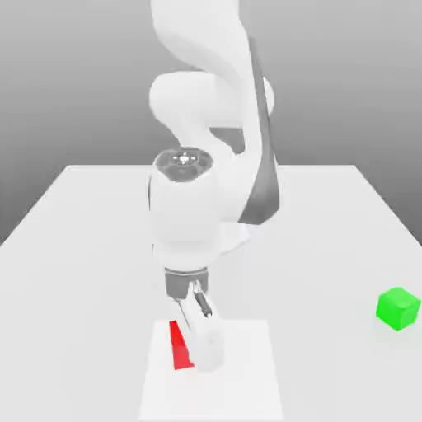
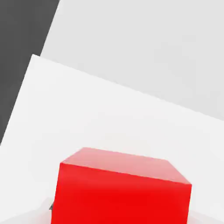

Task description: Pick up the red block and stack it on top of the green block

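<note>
The red block (image 1: 179, 346) rests low on a pale square patch (image 1: 247, 387) near the table's front, mostly covered by my hand. My gripper (image 1: 198, 358) has come straight down over it, its white fingers (image 1: 208, 339) closed against the block's sides. In the hand view the red block (image 2: 122, 192) looms large and close, showing its top and one side face. The green block (image 1: 399, 308) stands alone on the table at the exterior view's far right, well apart from the gripper.
The white table (image 1: 82, 247) spreads wide around the arm, whose bulky links (image 1: 206, 124) rise behind the gripper. The table's edge against dark ground (image 2: 22, 52) appears in the hand view.
</note>
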